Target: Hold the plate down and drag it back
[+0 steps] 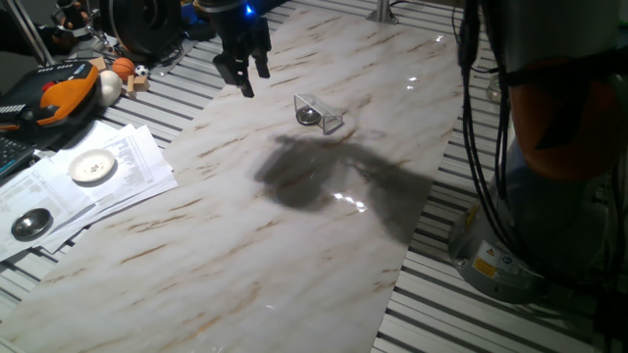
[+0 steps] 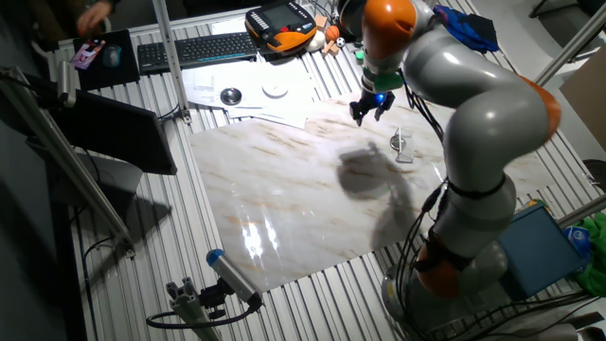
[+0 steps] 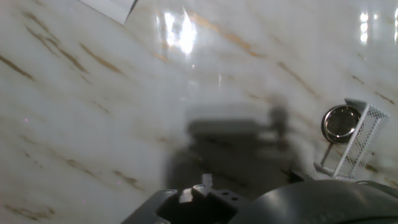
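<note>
The plate (image 1: pixel 32 224) is a small dark grey metal disc with a shiny rim. It lies flat on the white papers at the left edge and also shows at the far side in the other fixed view (image 2: pixel 230 95). My gripper (image 1: pixel 245 78) hangs above the marble tabletop, far right of the plate and apart from it. Its fingers stand apart with nothing between them (image 2: pixel 368 115). The hand view shows the marble, a corner of paper and the clear stand with a shiny round disc; the plate is out of that view.
A clear wedge-shaped stand (image 1: pixel 318 113) with a small shiny round disc in it (image 3: pixel 340 123) sits right of the gripper. A white dotted disc (image 1: pixel 93 167) lies on the papers (image 1: pixel 118 181) by the plate. An orange pendant (image 1: pixel 61 93) and small balls sit behind.
</note>
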`<state>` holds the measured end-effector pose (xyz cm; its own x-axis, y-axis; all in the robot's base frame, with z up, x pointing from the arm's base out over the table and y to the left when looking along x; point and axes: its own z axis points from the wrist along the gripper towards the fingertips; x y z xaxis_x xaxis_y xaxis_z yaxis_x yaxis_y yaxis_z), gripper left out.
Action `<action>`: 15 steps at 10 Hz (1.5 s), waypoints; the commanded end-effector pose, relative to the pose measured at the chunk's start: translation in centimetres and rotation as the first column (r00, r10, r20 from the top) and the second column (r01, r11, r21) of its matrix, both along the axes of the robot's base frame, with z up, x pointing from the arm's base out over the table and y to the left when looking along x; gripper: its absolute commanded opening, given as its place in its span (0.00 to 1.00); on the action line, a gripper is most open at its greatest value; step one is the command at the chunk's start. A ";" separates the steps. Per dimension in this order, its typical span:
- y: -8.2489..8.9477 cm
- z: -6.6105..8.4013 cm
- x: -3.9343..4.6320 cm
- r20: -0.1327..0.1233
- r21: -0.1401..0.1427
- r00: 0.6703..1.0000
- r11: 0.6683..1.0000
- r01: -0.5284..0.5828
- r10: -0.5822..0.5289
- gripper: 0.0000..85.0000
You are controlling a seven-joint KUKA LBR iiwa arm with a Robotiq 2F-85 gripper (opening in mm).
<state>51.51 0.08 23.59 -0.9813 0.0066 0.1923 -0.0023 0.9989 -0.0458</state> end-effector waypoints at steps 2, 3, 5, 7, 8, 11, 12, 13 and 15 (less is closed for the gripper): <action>0.0 0.0 -0.03 -0.024 0.000 1.000 1.000 0.001 -0.001 0.00; 0.0 0.0 -0.03 -0.025 -0.003 1.000 1.000 0.013 -0.013 0.00; 0.0 0.0 -0.01 -0.029 -0.003 0.999 1.000 0.015 -0.015 0.00; 0.0 0.0 -0.01 -0.024 -0.012 0.998 0.998 0.054 -0.054 0.00; 0.0 0.0 -0.01 -0.020 -0.017 0.997 0.997 0.072 -0.072 0.00; 0.0 0.0 -0.01 0.064 0.038 0.996 0.998 0.053 -0.056 0.00; 0.0 0.0 -0.01 0.063 0.015 0.995 0.997 0.081 -0.082 0.00; 0.0 0.0 -0.01 0.061 0.009 0.992 0.993 0.114 -0.115 0.00; 0.0 0.0 -0.01 0.085 -0.103 0.984 0.981 0.166 -0.157 0.00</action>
